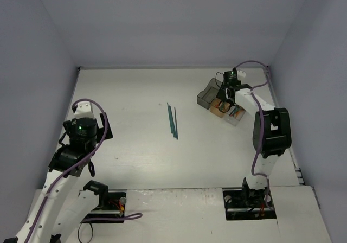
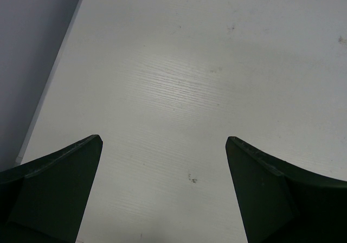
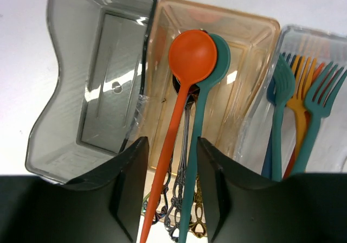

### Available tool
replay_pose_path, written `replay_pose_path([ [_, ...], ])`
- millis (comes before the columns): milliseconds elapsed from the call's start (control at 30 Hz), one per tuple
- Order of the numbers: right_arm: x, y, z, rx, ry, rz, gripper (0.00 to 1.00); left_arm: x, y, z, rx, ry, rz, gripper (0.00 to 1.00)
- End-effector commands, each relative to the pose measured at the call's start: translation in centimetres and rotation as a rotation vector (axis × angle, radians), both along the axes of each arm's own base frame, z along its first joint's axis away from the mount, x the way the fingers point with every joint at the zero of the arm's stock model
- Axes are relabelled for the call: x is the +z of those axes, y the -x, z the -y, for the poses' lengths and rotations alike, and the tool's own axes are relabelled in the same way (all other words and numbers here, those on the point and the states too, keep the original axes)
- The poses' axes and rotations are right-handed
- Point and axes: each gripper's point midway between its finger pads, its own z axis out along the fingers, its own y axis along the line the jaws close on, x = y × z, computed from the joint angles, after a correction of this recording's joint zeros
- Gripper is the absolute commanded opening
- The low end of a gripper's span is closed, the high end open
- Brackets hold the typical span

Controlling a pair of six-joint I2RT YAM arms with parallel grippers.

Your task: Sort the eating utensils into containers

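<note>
Three containers stand in a row at the table's far right: a smoky dark grey bin (image 3: 59, 102) that is empty, an orange-tan bin (image 3: 249, 42) and a clear bin (image 3: 312, 34). An orange spoon (image 3: 191, 56), a teal spoon (image 3: 221, 50) and ornate silver handles (image 3: 187, 205) lean in the orange-tan bin. Teal and orange forks (image 3: 301, 94) stand in the clear one. My right gripper (image 3: 172, 140) hangs over the orange-tan bin, open, with the spoon handles loose between its jaws. Three slim teal utensils (image 1: 172, 121) lie mid-table. My left gripper (image 2: 164, 138) is open over bare table.
The bins (image 1: 219, 104) sit close to the right wall and the far right corner. The left wall's foot (image 2: 49, 85) runs just left of my left gripper. The arm bases are bolted at the near edge.
</note>
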Motion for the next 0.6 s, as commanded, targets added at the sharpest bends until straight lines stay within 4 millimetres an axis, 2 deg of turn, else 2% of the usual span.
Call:
replay_pose_path([
  [0, 6.9, -2.0, -0.9, 0.044, 0.005, 0.163, 0.41, 0.7, -0.8, 0.4, 0.0, 0.015, 0.032, 0.97],
  [100, 8.8, -1.2, -3.0, 0.128, 0.062, 0.198, 0.45, 0.7, -0.8, 0.3, 0.001, 0.015, 0.031, 0.97],
  [133, 9.5, -0.7, -4.4, 0.163, 0.077, 0.213, 0.48, 0.7, -0.8, 0.4, 0.0, 0.016, 0.031, 0.97],
  [233, 10.4, 1.1, -8.5, 0.288, 0.118, 0.233, 0.65, 0.8, -0.9, 0.4, -0.003, 0.017, 0.033, 0.97],
  [300, 10.0, 2.3, -10.6, 0.338, 0.118, 0.229, 0.76, 0.8, -0.9, 0.4, -0.004, 0.019, 0.034, 0.97],
  [367, 9.1, 3.3, -12.2, 0.373, 0.125, 0.212, 0.8, 0.8, -0.8, 0.4, -0.004, 0.018, 0.033, 0.97],
  [500, 6.6, 5.4, -15.6, 0.454, 0.132, 0.165, 0.81, 0.8, -0.8, 0.4, -0.006, 0.019, 0.034, 0.98],
  [567, 5.4, 5.8, -16.8, 0.479, 0.146, 0.146, 0.78, 0.9, -0.8, 0.5, -0.006, 0.02, 0.036, 0.97],
])
